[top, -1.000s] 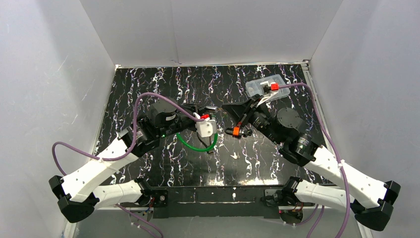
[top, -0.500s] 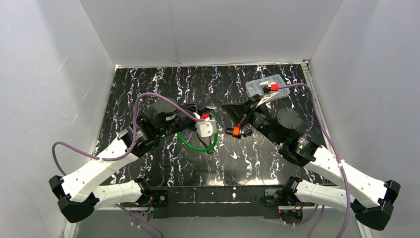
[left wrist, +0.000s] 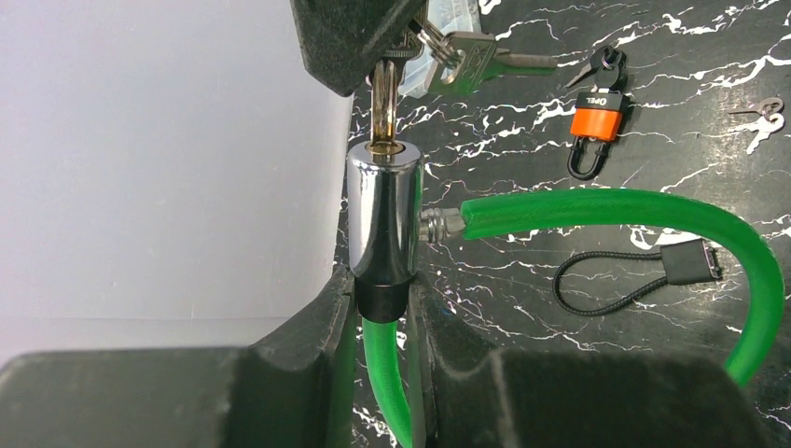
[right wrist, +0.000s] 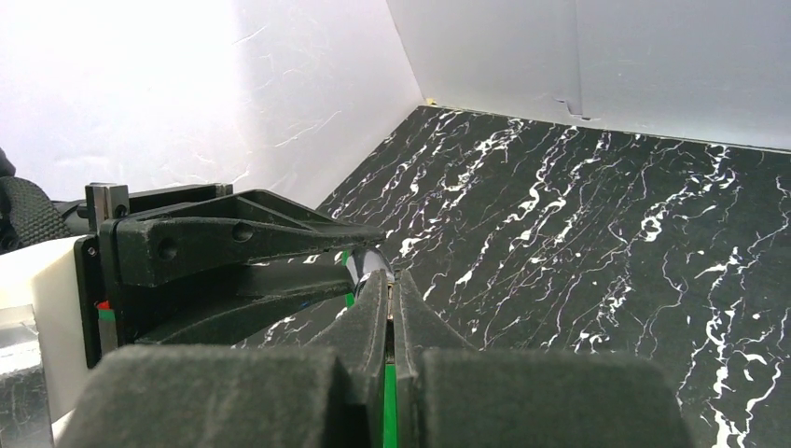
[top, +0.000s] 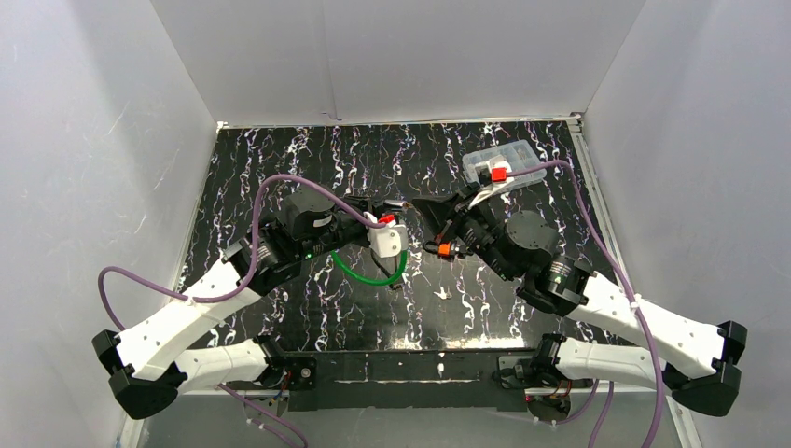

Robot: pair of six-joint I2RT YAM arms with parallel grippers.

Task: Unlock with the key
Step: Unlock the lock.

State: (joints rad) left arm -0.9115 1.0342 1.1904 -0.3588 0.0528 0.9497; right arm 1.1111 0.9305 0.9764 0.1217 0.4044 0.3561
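Observation:
My left gripper (left wrist: 382, 291) is shut on the black collar of a green cable lock, just below its chrome cylinder (left wrist: 382, 215), and holds it above the table. A brass key (left wrist: 382, 93) sits in the cylinder's end. My right gripper (right wrist: 390, 280) is shut on that key's head, tip to tip with the left gripper (top: 403, 207). A second key (left wrist: 471, 61) hangs from the ring. The green cable (left wrist: 616, 210) loops round and its metal end sits in the cylinder's side. The cable also shows in the top view (top: 368, 277).
A small orange padlock (left wrist: 597, 121) with keys lies on the black marbled table (top: 280, 159). A loose small key (left wrist: 763, 114) and a black cord loop (left wrist: 634, 280) lie nearby. A clear plastic box (top: 504, 163) stands at the back right. White walls enclose the table.
My right arm has shifted a little to the left and its wrist has turned, with the key still in the cylinder. My left arm and the lock have stayed in place.

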